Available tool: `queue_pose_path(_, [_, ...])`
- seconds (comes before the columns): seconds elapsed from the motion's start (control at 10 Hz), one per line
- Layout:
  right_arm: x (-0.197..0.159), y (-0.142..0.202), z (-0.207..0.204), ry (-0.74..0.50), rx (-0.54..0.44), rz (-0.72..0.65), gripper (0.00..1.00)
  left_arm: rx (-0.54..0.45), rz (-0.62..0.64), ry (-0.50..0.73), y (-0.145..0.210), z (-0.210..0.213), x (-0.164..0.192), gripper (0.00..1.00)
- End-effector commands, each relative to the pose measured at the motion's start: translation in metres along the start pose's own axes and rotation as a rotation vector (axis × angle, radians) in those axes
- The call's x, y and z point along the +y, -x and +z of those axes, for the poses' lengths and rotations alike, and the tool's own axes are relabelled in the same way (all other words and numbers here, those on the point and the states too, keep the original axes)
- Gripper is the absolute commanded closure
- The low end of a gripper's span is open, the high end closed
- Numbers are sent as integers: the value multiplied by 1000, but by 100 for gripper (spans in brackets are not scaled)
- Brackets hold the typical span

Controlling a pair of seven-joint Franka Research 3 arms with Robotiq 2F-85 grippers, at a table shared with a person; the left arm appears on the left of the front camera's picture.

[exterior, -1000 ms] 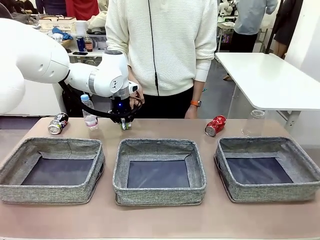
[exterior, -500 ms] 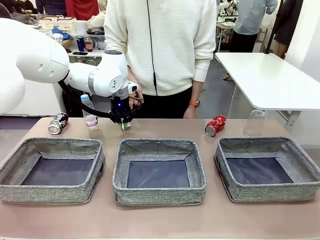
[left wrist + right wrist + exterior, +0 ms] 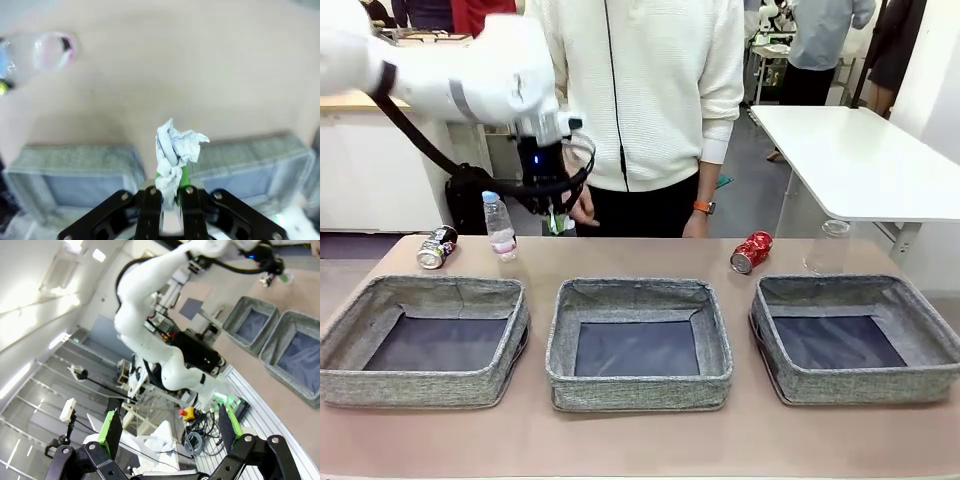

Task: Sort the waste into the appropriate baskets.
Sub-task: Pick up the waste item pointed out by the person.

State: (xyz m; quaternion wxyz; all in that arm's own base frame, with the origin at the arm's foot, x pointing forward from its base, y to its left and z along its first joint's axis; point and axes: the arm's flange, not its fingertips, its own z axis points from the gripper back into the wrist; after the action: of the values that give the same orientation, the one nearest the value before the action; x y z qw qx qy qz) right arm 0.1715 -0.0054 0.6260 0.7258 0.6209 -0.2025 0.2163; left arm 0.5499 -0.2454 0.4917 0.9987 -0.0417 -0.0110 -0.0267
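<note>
Left wrist view: left gripper (image 3: 169, 192) pinches paper ball (image 3: 177, 147) | front view: it hangs above counter's (image 3: 640, 262) far edge, beyond middle basket (image 3: 638, 372) | right gripper (image 3: 168, 426) spread wide | bottle (image 3: 500, 228), dark can (image 3: 436, 247), red can (image 3: 751, 251), cup (image 3: 828, 246) rest on counter.

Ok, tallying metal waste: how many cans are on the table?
2: a dark can beyond the left basket, a crushed red can beyond the right basket. Basket walls might hide more.

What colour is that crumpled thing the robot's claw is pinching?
White: the crumpled paper ball in the left gripper, clearest in the left wrist view.
</note>
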Motion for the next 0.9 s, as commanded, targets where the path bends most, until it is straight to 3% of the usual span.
queue_pose_path(0.0, [2,-4,-1,-20,-5,28,0,35,-86,36,72,55,-5,100])
queue_pose_path(0.1, [2,-4,-1,-20,-5,28,0,-34,13,90,92,82,-12,100])
queue_pose_path(0.2, [2,-4,-1,-20,-5,28,0,-85,0,138,102,106,-11,100])
queue_pose_path(0.3, [2,-4,-1,-20,-5,28,0,-13,-46,39,79,83,-22,100])
queue_pose_path(0.7, [2,-4,-1,-20,-5,28,0,-13,-46,39,79,83,-22,100])
queue_pose_path(0.8, [2,-4,-1,-20,-5,28,0,4,-29,50,80,74,-21,90])
